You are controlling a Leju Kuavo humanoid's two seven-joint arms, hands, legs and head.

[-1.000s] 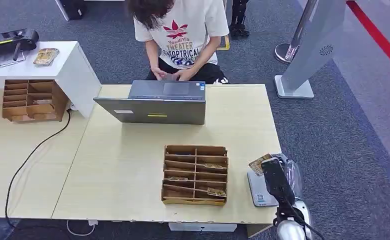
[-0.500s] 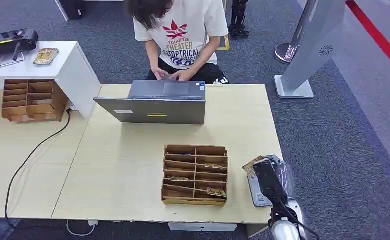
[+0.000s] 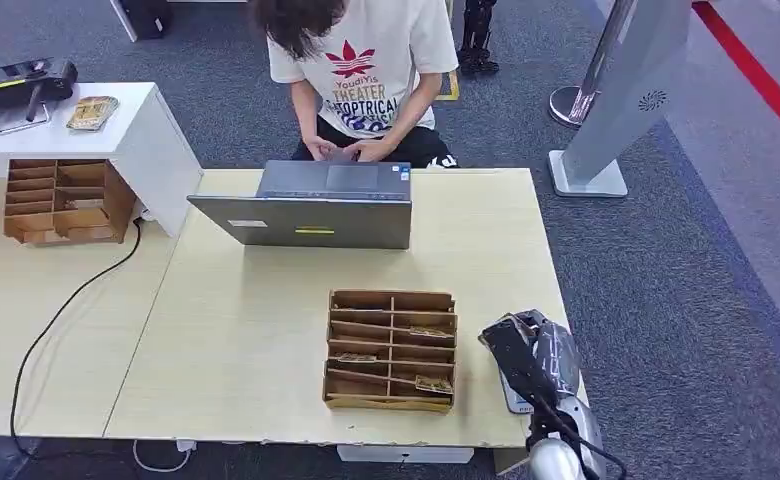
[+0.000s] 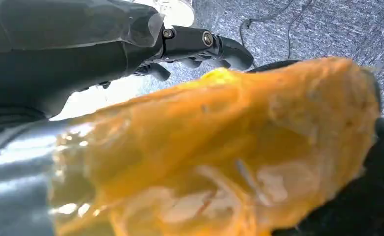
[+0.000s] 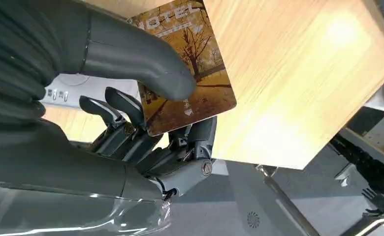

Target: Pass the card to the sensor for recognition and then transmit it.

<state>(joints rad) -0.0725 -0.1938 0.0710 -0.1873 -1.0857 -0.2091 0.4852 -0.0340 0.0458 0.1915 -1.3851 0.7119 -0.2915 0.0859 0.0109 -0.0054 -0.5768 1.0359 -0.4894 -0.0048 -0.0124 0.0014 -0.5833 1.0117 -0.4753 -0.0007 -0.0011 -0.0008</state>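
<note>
The right robot hand (image 5: 145,123) grasped the card (image 5: 187,73), thumb pressed on its printed face and the fingers (image 5: 123,110) behind it. In the head view that robot hand (image 3: 522,352) hung over the sensor (image 3: 514,392) at the tabletop (image 3: 246,330) edge, just beside the wooden organiser (image 3: 391,350).

The grip reached in to about the middle of the card, so a turn of the wrist would probably not let it slide out and drop to the floor.

The card's long axis ran across the thumb, a long edge facing away over the tabletop.

The left robot hand (image 4: 200,46) had its fingers curled; whether it held anything could not be told.
</note>
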